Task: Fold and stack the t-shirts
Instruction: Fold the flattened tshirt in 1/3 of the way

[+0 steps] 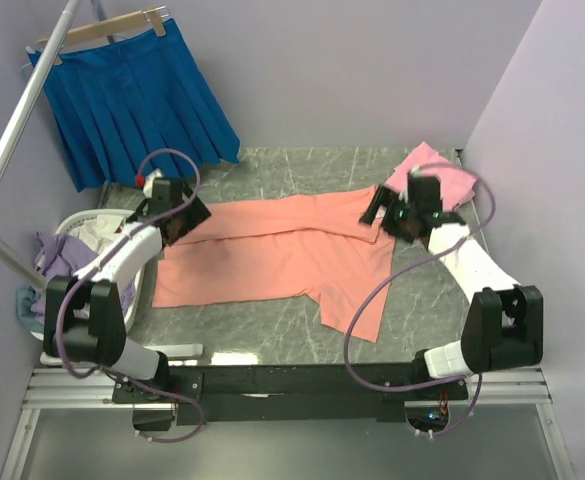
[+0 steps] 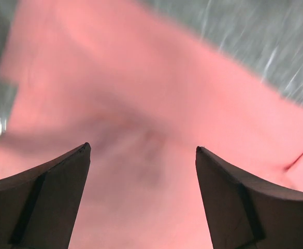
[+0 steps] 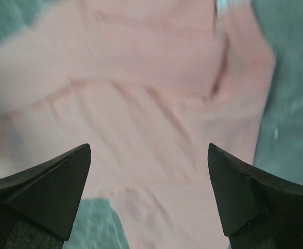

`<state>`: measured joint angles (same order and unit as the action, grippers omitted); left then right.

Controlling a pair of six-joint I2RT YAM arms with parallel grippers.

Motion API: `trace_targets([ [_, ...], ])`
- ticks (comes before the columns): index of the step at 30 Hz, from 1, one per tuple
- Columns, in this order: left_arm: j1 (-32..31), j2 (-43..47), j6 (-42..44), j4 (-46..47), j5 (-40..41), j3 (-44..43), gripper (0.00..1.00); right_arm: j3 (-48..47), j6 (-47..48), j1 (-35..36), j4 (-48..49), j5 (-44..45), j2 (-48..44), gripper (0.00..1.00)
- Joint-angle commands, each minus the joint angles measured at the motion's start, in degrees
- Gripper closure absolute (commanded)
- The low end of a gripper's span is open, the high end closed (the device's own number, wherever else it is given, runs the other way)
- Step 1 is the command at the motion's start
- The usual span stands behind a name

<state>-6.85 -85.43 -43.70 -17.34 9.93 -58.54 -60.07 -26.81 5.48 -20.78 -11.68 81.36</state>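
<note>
Likely a robot lab: plain walls (image 1: 372, 70), marble table (image 1: 257, 328).

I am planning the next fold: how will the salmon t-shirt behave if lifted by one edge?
Probably floppy: the salmon t-shirt lies flat with soft creases, so it should drape. Likely light, being thin cloth. Pushed, it would probably bunch rather than slide on the table.

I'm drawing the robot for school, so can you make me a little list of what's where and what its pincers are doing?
Orange t-shirt: spread out on the table
Pink t-shirt: lying at far right corner
Left pincer: open, over the orange t-shirt's left end
Right pincer: open, over its right end
Blue skirt: hanging at back left
Basket: left of table, clothes inside
</note>
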Motion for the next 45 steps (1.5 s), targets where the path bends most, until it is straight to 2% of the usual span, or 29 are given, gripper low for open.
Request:
trace_targets([
  [1,-1.8,6.2,-4.5,-5.9,-0.3,7.5,0.12,12.3,-2.7,3.2,-3.3,-0.6,-8.6,0.00],
  [6,-4.4,11.4,-5.4,-9.2,1.0,11.4,0.12,21.0,-4.2,7.6,-2.3,-2.7,-14.7,0.00],
  [11,-4.7,10.6,-5.1,-8.1,0.0,12.7,0.14,22.7,-6.1,8.1,5.7,-4.8,-11.2,0.00],
  [14,-5.2,8.3,-4.6,-8.8,0.6,10.1,0.14,17.1,-4.9,8.1,9.3,-4.0,-5.4,0.00],
  [18,-5.7,6.8,-4.0,-9.3,1.2,7.5,0.14,0.7,-2.8,8.1,9.5,-3.5,9.6,0.00],
  [23,-6.2,6.9,-4.2,-9.7,1.4,7.0,0.14,-17.3,-1.7,7.8,7.1,-4.8,22.5,0.00],
  [26,-6.2,7.3,-4.5,-9.6,1.7,7.8,0.14,-25.9,-1.9,7.8,2.2,-5.3,30.5,0.00],
  [28,-6.2,6.9,-4.5,-9.6,1.8,7.9,0.14,-27.5,-2.5,7.8,0.9,-6.9,34.4,0.00],
  [31,-6.2,6.1,-4.7,-10.3,2.5,7.5,0.14,-25.4,-3.9,7.8,3.1,-7.0,34.6,0.00],
  [37,-6.2,5.1,-4.3,-10.6,3.7,6.1,0.14,-24.7,-5.9,5.2,-1.7,-1.2,37.8,0.00],
  [39,-6.2,4.7,-4.1,-10.9,3.9,5.4,0.14,-24.4,-6.1,4.1,-3.9,3.1,37.6,0.00],
  [42,-6.2,4.2,-4.0,-11.0,4.0,5.0,0.14,-23.0,-6.2,2.4,-3.3,0.1,37.0,0.00],
  [45,-6.2,4.0,-3.8,-11.0,4.0,4.9,0.14,-23.4,-7.4,2.3,-6.0,6.7,36.1,0.00],
])
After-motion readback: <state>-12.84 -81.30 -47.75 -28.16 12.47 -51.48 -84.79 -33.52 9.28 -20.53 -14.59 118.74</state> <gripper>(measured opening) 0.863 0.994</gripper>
